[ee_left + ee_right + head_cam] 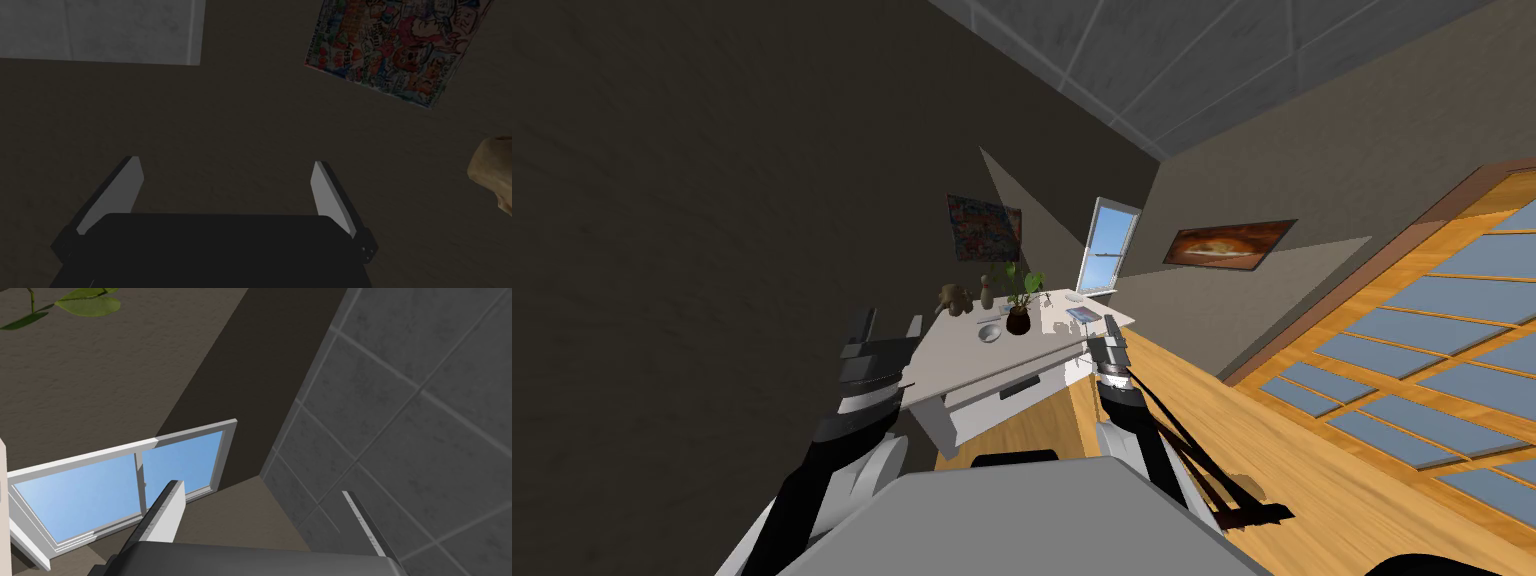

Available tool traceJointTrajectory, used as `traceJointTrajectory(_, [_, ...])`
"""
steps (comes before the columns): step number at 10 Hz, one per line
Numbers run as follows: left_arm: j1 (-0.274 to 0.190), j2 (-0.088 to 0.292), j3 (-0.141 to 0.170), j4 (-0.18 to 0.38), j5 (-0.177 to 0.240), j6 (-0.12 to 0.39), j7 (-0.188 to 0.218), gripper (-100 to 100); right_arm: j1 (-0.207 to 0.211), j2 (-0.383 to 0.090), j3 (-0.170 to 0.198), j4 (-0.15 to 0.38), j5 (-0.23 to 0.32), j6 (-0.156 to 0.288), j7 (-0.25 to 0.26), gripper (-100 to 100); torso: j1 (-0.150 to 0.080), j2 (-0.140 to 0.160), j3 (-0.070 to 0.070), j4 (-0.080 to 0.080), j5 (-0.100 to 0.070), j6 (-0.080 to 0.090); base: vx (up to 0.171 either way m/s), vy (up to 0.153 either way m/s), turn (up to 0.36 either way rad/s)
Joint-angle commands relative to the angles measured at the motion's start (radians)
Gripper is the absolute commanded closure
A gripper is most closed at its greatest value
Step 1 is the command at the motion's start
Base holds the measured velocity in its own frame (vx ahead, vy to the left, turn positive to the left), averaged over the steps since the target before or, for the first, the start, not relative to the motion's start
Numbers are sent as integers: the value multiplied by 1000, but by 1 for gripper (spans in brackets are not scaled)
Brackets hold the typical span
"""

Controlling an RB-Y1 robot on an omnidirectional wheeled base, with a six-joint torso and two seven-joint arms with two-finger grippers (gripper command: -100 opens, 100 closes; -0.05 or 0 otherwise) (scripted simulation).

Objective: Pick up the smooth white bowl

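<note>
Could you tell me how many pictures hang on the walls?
2: a colourful cartoon poster above the desk and an orange-brown picture right of the window; others may be unseen.

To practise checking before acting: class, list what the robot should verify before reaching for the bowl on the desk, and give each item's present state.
1. Bowl in sight, upright on desk: ok.
2. Left hand open and empty: ok.
3. Right hand open and empty: ok.
4. A hand over the bowl: not ok; both are at the desk's near edge.
5. Clearance from plant beside bowl: cannot tell.
</note>
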Motion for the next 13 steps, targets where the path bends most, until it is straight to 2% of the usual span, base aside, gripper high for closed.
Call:
traceJointTrajectory(1, [-9, 40, 7, 10, 15, 36, 12, -100, 0, 0, 0, 0, 0, 0, 0, 0, 0, 0, 0, 0, 0, 0, -17, -32, -34])
traceJointTrajectory(6, [-52, 135, 42, 52, 81, 189, 70, -100, 0, 0, 0, 0, 0, 0, 0, 0, -5, 3, 2, 1, -1, 0, -41, -73, -52])
traceJointTrajectory(7, [-52, 135, 42, 52, 81, 208, 70, -100, 0, 0, 0, 0, 0, 0, 0, 0, -6, 3, 2, 1, -1, 0, -31, -75, -21])
traceJointTrajectory(8, [-63, 154, 52, 63, 99, 241, 86, -100, 0, 0, 0, 0, 0, 0, 0, 0, -5, 2, 1, 1, -1, 0, -28, -72, -55])
traceJointTrajectory(11, [-75, 173, 62, 76, 118, 308, 104, -100, 0, 0, 0, 0, 0, 0, 0, 0, -4, 2, 1, 0, -1, 0, -29, -55, -33])
traceJointTrajectory(12, [-87, 193, 73, 89, 139, 338, 122, -100, 0, 0, 0, 0, 0, 0, 0, 0, -3, 2, 1, 0, -1, 0, -23, -68, -52])
traceJointTrajectory(13, [-87, 193, 73, 89, 139, 361, 122, -100, 0, 0, 0, 0, 0, 0, 0, 0, -4, 2, 1, 0, -1, 0, -18, -54, -31])
